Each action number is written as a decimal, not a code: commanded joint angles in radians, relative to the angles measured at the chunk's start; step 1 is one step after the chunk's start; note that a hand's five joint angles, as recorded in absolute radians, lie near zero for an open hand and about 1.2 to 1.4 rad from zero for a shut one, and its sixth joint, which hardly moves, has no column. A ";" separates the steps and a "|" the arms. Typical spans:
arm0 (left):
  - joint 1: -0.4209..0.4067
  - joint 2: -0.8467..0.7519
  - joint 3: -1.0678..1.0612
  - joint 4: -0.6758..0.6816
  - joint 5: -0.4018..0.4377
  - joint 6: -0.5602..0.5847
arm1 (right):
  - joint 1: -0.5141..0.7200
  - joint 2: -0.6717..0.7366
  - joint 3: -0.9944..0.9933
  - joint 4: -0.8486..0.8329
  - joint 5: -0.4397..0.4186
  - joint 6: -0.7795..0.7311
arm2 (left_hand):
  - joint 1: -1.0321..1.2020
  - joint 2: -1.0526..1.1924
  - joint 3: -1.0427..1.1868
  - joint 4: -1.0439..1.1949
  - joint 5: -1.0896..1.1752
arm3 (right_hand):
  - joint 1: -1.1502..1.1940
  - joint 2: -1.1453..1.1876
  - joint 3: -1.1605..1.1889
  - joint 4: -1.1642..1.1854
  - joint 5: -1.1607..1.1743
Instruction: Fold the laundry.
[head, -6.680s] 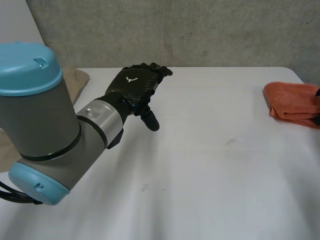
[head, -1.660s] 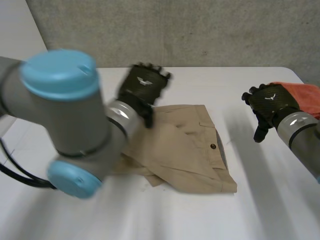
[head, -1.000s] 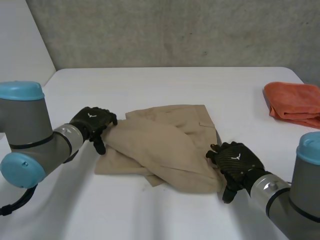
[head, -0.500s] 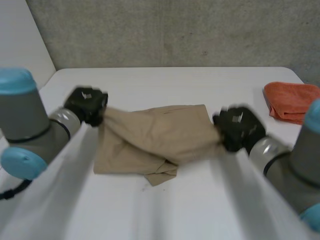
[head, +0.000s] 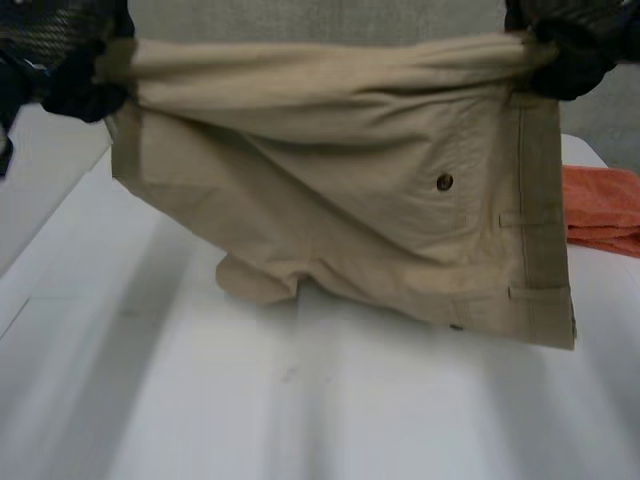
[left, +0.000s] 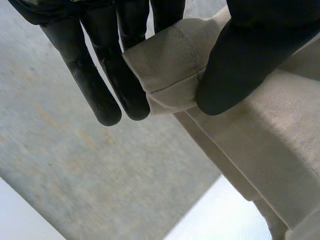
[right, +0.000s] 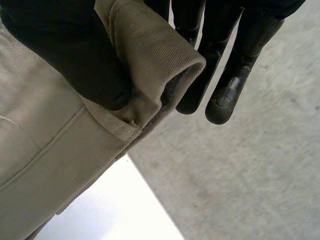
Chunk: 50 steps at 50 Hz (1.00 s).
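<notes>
now the khaki shorts (head: 340, 200) hang spread in the air above the white table (head: 300, 420), held by their two upper corners. the left hand (head: 60, 60) has the upper corner on the shorts' left side. its wrist view shows a hemmed fold of the cloth pinched between the thumb and the straight fingers (left: 125, 75). the right hand (head: 570, 50) has the upper corner on the shorts' right side, at the waistband end, where thumb and fingers (right: 235, 60) nip a rolled edge of cloth. a dark button (head: 444, 182) sits on the shorts near the waistband, which runs down their right edge. the shorts' lowest fold hangs close to the table; i cannot tell whether it touches. an orange cloth (head: 605, 210) lies on the table to the right of the shorts, partly behind them.
</notes>
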 joint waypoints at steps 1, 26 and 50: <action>-0.005 -0.237 0.069 0.006 -0.008 0.010 | 0.006 0.182 -0.027 0.002 0.012 -0.001 | 0.268 0.201 0.209 0.199 0.278 | 0.446 0.230 0.218 0.209 0.242; -0.065 -0.529 0.488 0.487 -0.148 -0.010 | 0.011 0.422 -0.260 -0.807 0.103 0.250 | 0.268 0.201 0.209 0.199 0.278 | 0.446 0.230 0.218 0.209 0.242; -0.071 -0.532 -0.322 0.398 -0.157 0.045 | 0.005 0.574 0.230 -0.301 0.066 -0.013 | 0.268 0.201 0.209 0.199 0.278 | 0.446 0.230 0.218 0.209 0.242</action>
